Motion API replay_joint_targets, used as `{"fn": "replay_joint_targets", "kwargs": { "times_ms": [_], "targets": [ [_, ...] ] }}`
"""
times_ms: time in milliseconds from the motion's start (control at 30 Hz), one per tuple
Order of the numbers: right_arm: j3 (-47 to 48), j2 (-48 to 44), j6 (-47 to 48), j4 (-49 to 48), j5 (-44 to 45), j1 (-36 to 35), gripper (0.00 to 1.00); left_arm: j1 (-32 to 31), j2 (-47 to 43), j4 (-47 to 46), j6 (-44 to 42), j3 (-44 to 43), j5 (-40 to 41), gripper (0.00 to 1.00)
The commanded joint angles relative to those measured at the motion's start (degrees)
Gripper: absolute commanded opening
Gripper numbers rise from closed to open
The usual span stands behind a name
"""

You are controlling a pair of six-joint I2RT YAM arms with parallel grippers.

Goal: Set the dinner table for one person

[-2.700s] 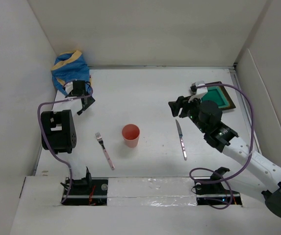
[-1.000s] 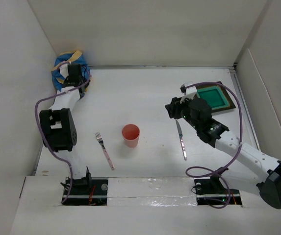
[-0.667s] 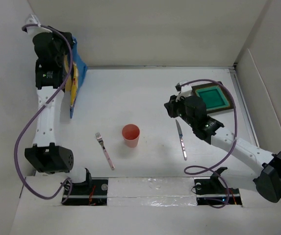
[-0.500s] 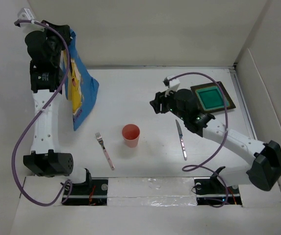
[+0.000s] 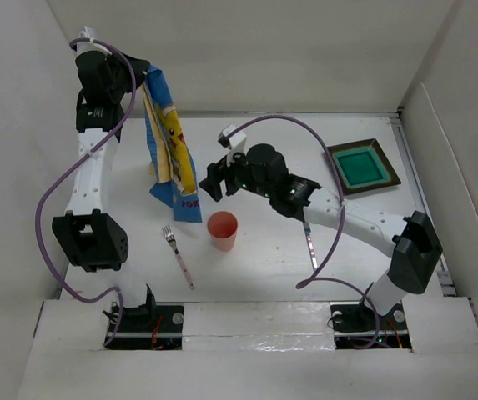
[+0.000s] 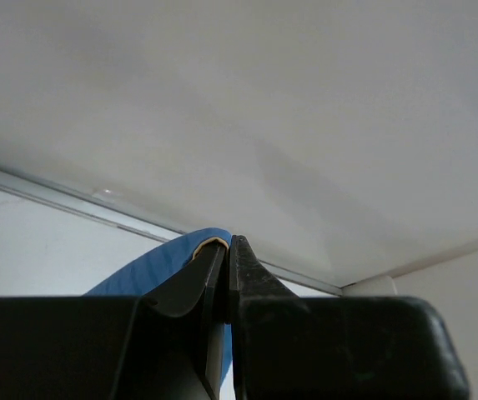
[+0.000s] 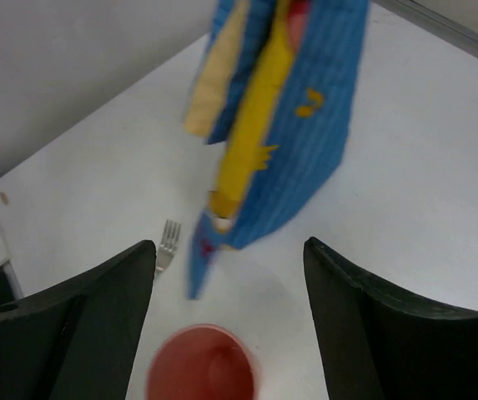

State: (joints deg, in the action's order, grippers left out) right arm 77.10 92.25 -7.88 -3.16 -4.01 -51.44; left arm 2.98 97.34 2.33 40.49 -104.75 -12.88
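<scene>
A short while ago the cloth (image 5: 170, 158) was bunched up in the far left corner. Now it has been lifted high and carried toward the middle. It is pinched tight at its top edge by the left gripper (image 5: 141, 77), and it hangs down long and loose. In the left wrist view the blue edge is seen squeezed between the two black fingers (image 6: 213, 271).

The right gripper (image 5: 213, 179) has been swung across from the green dish (image 5: 363, 167) to the cloth. Its fingers are spread wide and nothing is held in them. The cloth hangs just in front of them in the right wrist view. It looks like the cloth is about to be caught by a second corner, so it can be spread flat as a mat.

The dinner table (image 5: 247, 275) is white, flat and smooth. The cloth's bottom corner is near the fork (image 5: 177, 257) and the cup (image 5: 222, 230). Whether it touches the table cannot be told.

The cloth is soft and floppy, blue with yellow pictures and folds in it. The cup is round and pink-red. The fork and the knife (image 5: 309, 242) are thin and shiny. The dish is square with a dark rim.
</scene>
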Motion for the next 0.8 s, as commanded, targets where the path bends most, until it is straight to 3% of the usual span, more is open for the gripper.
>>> {"fn": "replay_joint_targets", "kwargs": {
  "times_ms": [0,200,400,600,700,733,767],
  "targets": [
    [5.42,1.70,1.81,1.04,2.95,-3.92,0.77,-0.26,-3.82,-8.74,1.79,-0.63,-1.71,0.00],
    [8.68,8.55,1.38,2.89,10.50,-7.18,0.76,-0.26,-3.65,-8.57,0.73,-1.59,-1.36,0.00],
    [6.22,7.95,5.22,-1.66,16.23,-6.06,0.74,-0.26,-3.47,-8.13,-1.03,-4.06,-0.03,0.00],
    [5.96,10.14,9.82,-6.83,-6.68,5.10,0.73,-0.26,-4.44,-9.35,-0.85,-2.48,-1.09,0.00],
    [7.35,14.00,7.97,-8.88,-26.62,13.28,0.73,-0.26,-5.84,-11.02,-1.11,-0.02,-0.83,0.00],
    [12.06,17.41,5.88,-7.66,-36.58,16.69,0.74,-0.26,-5.85,-11.03,-1.20,0.33,-0.91,0.00],
    [12.11,19.27,5.86,-7.65,-36.68,16.72,0.74,-0.26,-5.85,-11.03,-1.20,0.34,-0.91,0.00]
  ]
}}
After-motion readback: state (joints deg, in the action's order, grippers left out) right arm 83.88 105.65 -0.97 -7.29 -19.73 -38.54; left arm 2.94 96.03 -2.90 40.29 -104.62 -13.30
